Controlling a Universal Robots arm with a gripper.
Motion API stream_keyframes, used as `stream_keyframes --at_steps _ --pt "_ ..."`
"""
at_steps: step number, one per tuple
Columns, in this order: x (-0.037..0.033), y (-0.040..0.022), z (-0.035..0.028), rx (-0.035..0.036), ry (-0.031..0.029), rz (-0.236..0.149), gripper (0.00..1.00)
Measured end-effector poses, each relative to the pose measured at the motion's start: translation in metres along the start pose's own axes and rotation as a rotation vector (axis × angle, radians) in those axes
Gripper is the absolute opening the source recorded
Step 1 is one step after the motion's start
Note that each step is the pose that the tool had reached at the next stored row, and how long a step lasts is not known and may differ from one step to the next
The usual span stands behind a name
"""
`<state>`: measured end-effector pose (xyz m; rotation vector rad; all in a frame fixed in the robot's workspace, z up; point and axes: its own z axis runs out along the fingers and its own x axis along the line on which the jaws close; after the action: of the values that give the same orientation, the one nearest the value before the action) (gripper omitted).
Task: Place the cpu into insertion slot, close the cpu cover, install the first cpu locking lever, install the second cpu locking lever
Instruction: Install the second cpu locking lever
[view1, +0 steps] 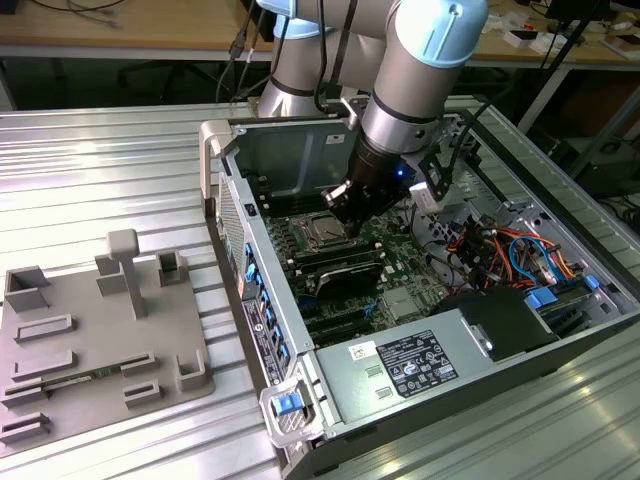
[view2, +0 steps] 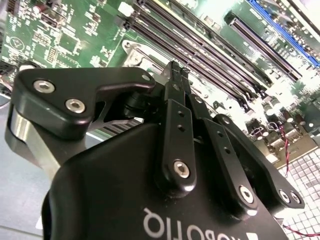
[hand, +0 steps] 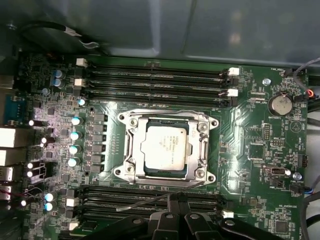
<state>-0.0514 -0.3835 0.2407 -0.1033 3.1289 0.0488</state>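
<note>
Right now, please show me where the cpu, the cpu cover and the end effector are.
cpu (hand: 164, 146), first wrist view, middle of its silvery top.
cpu cover (hand: 131, 141), first wrist view, its side rail.
end effector (view2: 178, 70), second wrist view, at its fingertips.

Ribbed metal table (view1: 120, 170): open computer case (view1: 330, 385), grey fixture plate (view1: 95, 330).

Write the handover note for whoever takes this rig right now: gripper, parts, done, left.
Gripper: jaws shut, tips beside the socket at a thin wire lever; whether they touch it cannot be told.
Cpu: seated in the insertion slot.
Cpu cover: down flat around the cpu.
Done: cpu placed, cover closed.
Left: the lever by the gripper angles away from the socket and looks unlatched; the other lever's state is unclear.
</note>
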Motion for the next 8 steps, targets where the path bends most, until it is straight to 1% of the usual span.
stream_keyframes --at_steps 3,8 --pt "0.0025 0.0002 0.0000 0.0000 0.0000 0.000 0.11" --pt "0.0029 0.0002 0.0000 0.0000 0.0001 0.000 0.11"
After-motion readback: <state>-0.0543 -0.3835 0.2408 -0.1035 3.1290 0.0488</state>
